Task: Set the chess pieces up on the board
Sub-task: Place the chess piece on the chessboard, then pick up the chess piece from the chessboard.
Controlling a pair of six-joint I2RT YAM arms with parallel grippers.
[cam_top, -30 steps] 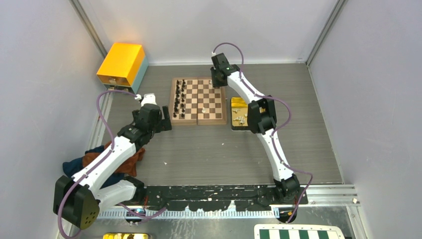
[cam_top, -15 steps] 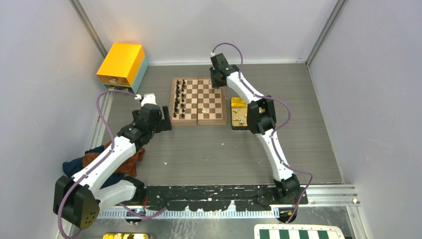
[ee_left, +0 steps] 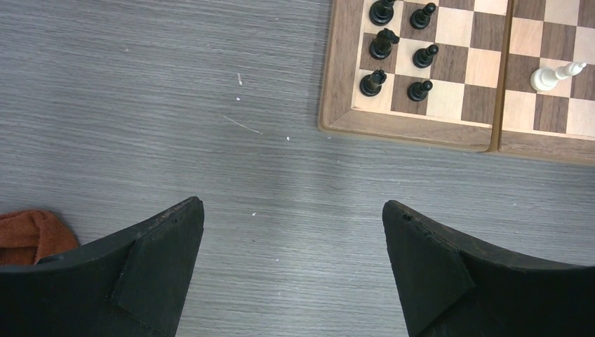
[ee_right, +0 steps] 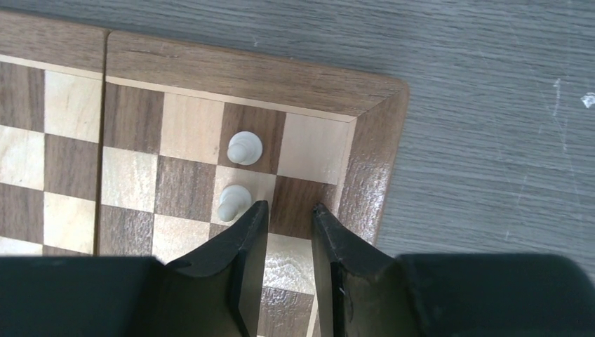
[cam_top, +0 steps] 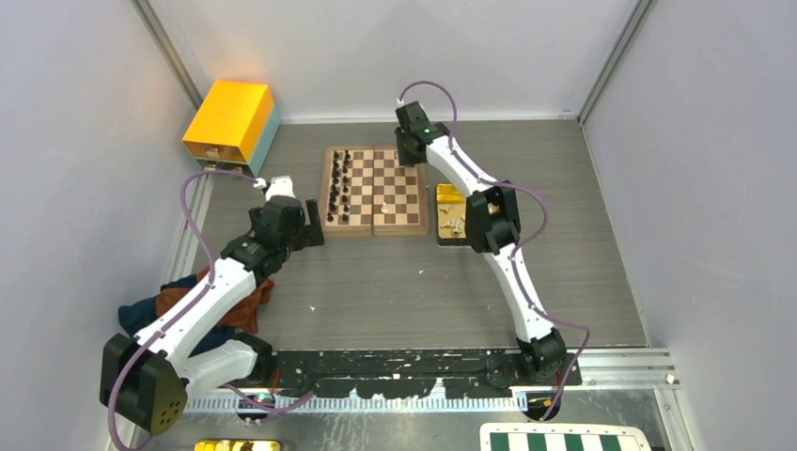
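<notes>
Top external view: chessboard at the middle of the bench. Black chess pieces stand in two columns on its left side. Gold tray lies just right of it, holding cream pieces.

Left wrist view: left gripper spread wide, empty, over bare bench near a chessboard corner. Orange cloth at the frame edge.

Right wrist view: right gripper parted narrowly with nothing between its fingers, over the chessboard's corner squares, just beside two white pawns.
</notes>
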